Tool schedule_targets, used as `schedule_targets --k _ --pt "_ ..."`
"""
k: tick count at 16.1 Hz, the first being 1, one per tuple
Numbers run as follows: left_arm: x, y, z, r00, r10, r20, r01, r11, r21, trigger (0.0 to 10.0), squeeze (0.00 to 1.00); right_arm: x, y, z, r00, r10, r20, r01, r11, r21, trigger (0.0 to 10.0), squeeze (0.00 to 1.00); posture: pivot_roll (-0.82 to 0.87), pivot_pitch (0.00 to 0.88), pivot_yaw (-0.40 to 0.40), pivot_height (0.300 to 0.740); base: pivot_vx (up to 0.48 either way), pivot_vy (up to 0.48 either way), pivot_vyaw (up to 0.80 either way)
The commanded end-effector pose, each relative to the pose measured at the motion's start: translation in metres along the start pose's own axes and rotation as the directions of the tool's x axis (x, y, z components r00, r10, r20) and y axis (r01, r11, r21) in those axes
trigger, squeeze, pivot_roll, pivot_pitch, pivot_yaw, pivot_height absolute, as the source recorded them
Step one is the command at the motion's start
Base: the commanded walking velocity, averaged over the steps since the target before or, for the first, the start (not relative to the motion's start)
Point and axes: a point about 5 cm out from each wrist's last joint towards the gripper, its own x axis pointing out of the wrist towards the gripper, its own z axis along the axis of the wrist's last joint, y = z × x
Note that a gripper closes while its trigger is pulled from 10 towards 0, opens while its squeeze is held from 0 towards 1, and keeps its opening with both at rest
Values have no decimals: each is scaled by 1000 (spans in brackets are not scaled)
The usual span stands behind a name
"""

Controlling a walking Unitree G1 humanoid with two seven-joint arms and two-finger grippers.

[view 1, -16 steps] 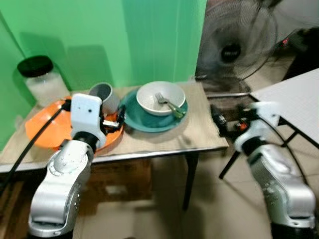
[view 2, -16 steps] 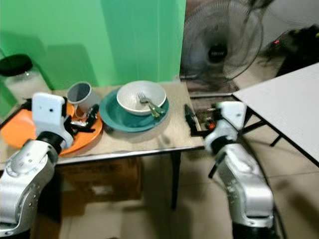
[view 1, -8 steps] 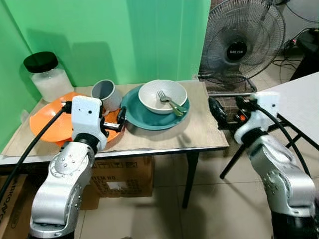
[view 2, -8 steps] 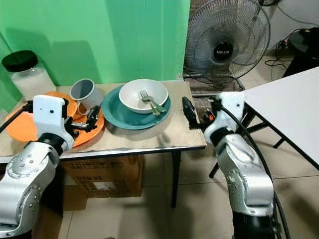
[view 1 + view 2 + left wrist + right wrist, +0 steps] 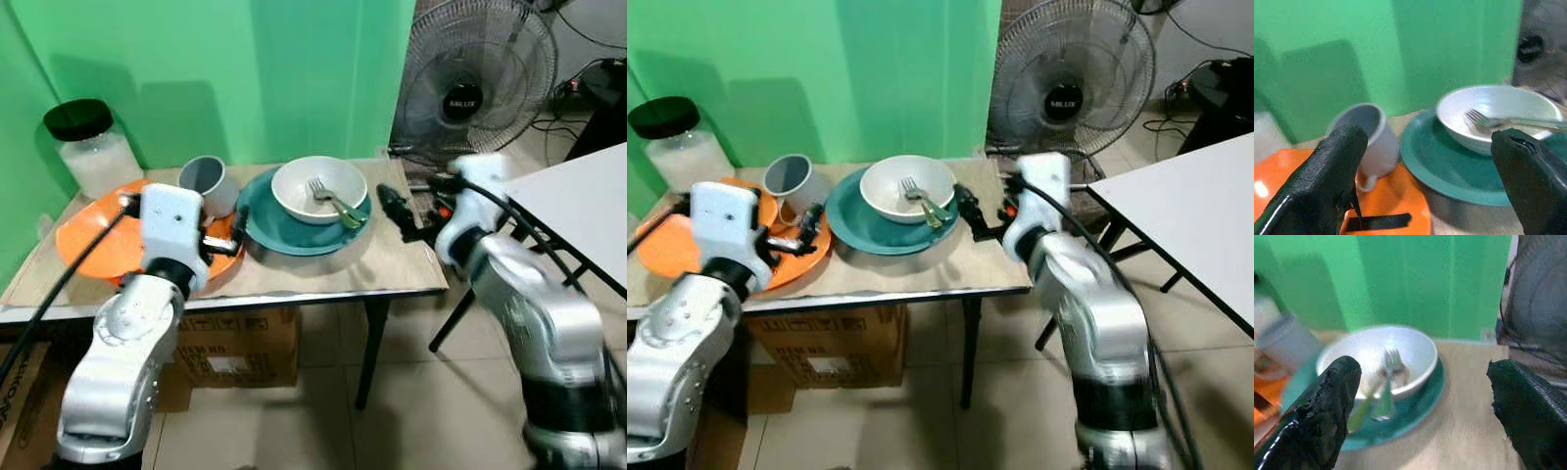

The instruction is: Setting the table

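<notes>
A white bowl (image 5: pixel 318 188) with a green-handled fork (image 5: pixel 328 196) in it sits on a teal plate (image 5: pixel 284 230) at the middle of the wooden table (image 5: pixel 323 269). A grey mug (image 5: pixel 206 181) stands on the right part of an orange plate (image 5: pixel 93 240) at the table's left. My left gripper (image 5: pixel 227 235) is open, high over the orange plate's right rim, just in front of the mug. My right gripper (image 5: pixel 397 211) is open over the table, beside the teal plate's right edge. The right wrist view looks at the bowl (image 5: pixel 1376 357) and fork (image 5: pixel 1388 382).
A glass jar (image 5: pixel 83 147) with a black lid stands at the table's back left by the green wall. A standing fan (image 5: pixel 465 83) is behind the table's right end. A white table (image 5: pixel 588 196) is at the right. A cardboard box (image 5: pixel 240 348) sits underneath.
My right gripper has swung left from beyond the table's right edge to over the table beside the teal plate. The left gripper has stayed over the orange plate.
</notes>
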Motion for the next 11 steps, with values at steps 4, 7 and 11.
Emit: schedule_targets --k 4,7,11 --pt "13 -13 4 994 -107 17 107 994 25 10000 1000 28 10 14 990 109 -84 -112 993 -24 10000 1000 -80 0 71 740 0 0 0" --pt "14 -21 9 982 -190 23 188 981 50 10000 671 44 19 19 968 179 -177 -183 983 -6 10000 0 -90 0 97 740 0 0 0" --pt "14 -20 5 964 -266 -3 266 961 78 10000 106 72 31 33 950 208 -233 -228 972 -62 10000 0 -99 7 88 740 0 0 0"
